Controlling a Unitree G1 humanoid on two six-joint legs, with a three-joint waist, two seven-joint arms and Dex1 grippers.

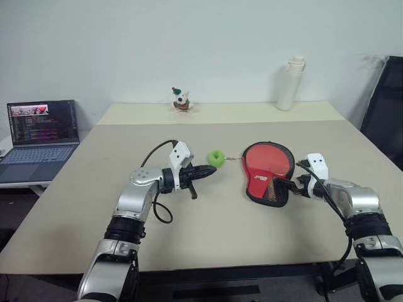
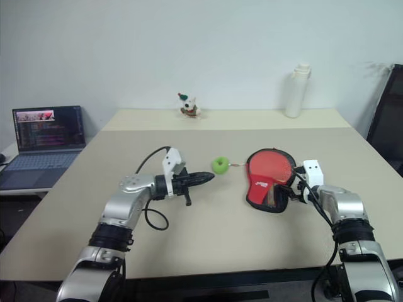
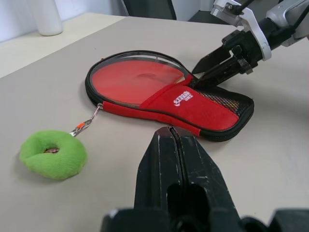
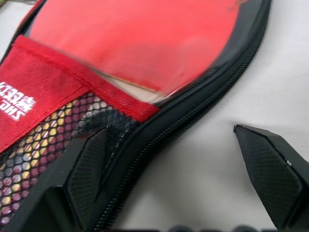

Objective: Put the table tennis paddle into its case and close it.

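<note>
While I scan from the left, I see an open laptop (image 1: 41, 132) on a low side stand beside the smooth beige table (image 1: 208, 220). My left gripper (image 1: 206, 170) comes next, its forearm bent in across the table and the gripper pointing roughly level toward the right, its two black fingers pressed together on nothing. Just beyond its tip lies a fuzzy green ball (image 1: 216, 158), dimpled like a small apple and clipped by a short metal chain to the case (image 1: 269, 170). That case is a soft, paddle-shaped zip cover lying flat right of centre, with a black zipper rim, a red fabric band with white lettering and a mesh patch at its near end. Inside it, the table tennis paddle (image 3: 135, 79) shows its round, smooth red face. My right gripper (image 1: 293, 184) reaches in from the right, angled slightly down, jaws spread wide with one finger (image 4: 89, 166) over the mesh and the other over bare table. Far back stand a small figurine (image 1: 181, 99) and a white bottle (image 1: 291, 83).
</note>
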